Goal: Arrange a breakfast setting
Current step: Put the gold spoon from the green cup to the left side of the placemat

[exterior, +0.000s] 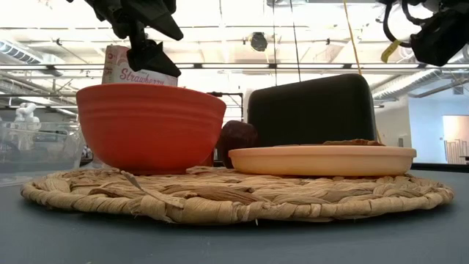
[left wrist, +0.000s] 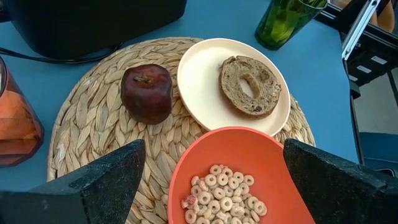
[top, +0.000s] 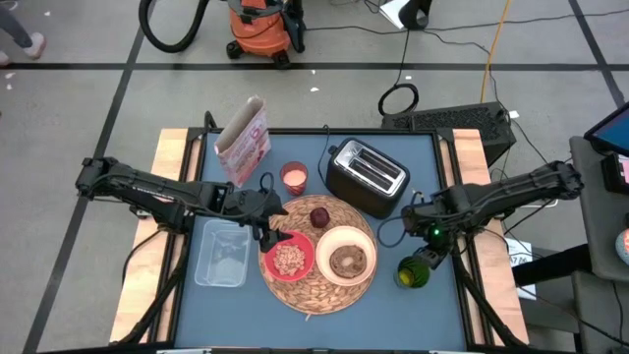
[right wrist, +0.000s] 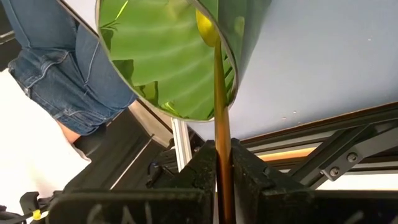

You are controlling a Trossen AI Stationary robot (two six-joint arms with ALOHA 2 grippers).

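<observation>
1. Right gripper (right wrist: 222, 163) clenched on the spoon (right wrist: 219, 93), its bowl in the green cup (top: 413, 272).
2. Mat (top: 310, 295) lies at nine o'clock from it.
3. Left gripper (top: 267, 221) spread above the bowl (top: 288, 259), holding nothing.

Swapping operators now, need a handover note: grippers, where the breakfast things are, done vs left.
Left gripper: open, hovering over the red bowl, holding nothing.
Right gripper: shut on the gold spoon, whose bowl end is in the green glass at the table's right edge.
Straw mat sits mid-table. On it: red bowl with cereal at left, cream plate at right with the bagel half on it, dark red fruit behind them toward the toaster.
Done: mat, bowl, plate, bagel half and fruit placed.
Left: lift the spoon out of the glass and set it at the mat, probably by the bowl.
</observation>
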